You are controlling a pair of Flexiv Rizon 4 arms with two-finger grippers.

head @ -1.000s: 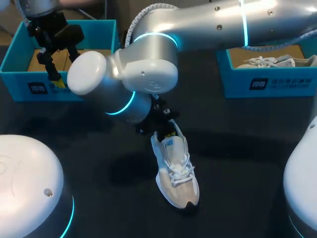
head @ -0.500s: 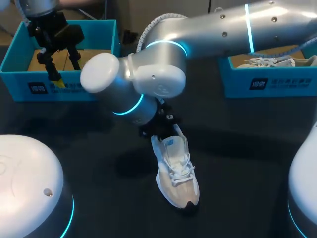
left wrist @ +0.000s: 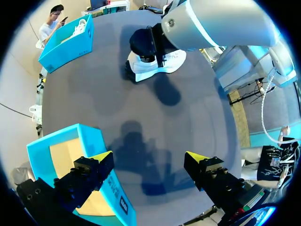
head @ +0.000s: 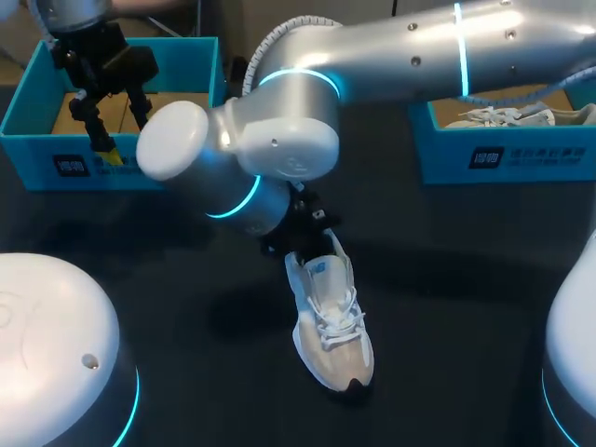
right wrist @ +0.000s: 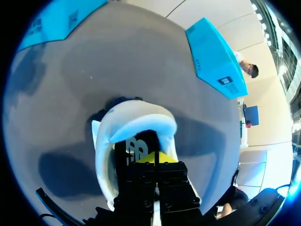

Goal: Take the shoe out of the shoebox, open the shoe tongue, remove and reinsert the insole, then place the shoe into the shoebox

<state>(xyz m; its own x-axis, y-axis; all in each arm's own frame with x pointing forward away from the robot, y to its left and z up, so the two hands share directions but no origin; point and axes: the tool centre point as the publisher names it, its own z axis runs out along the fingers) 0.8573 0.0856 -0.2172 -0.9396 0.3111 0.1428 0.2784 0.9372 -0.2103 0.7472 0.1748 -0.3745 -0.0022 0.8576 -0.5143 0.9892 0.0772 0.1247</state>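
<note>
A white and beige shoe (head: 332, 321) lies on the dark table, toe toward me. My right arm reaches across from the right. My right gripper (head: 312, 240) is at the shoe's heel end, mostly hidden under the wrist. In the right wrist view the right gripper (right wrist: 157, 157) is shut, its yellow tips pressed together inside the shoe (right wrist: 134, 122) opening, beside the logo tab. Whether anything thin is pinched there is hidden. My left gripper (head: 124, 138) hangs open over the left blue shoebox (head: 112, 168). In the left wrist view the left gripper (left wrist: 149, 160) holds nothing, far from the shoe (left wrist: 160, 63).
A second blue box (head: 507, 154) at the back right holds another pale shoe (head: 512, 116). The left shoebox (left wrist: 70, 150) shows a bare cardboard floor. Two white robot bases (head: 47, 345) stand at the near corners.
The right arm's wrist swayed a little to the right and came back. The shoe and the left gripper have stayed where they were.
</note>
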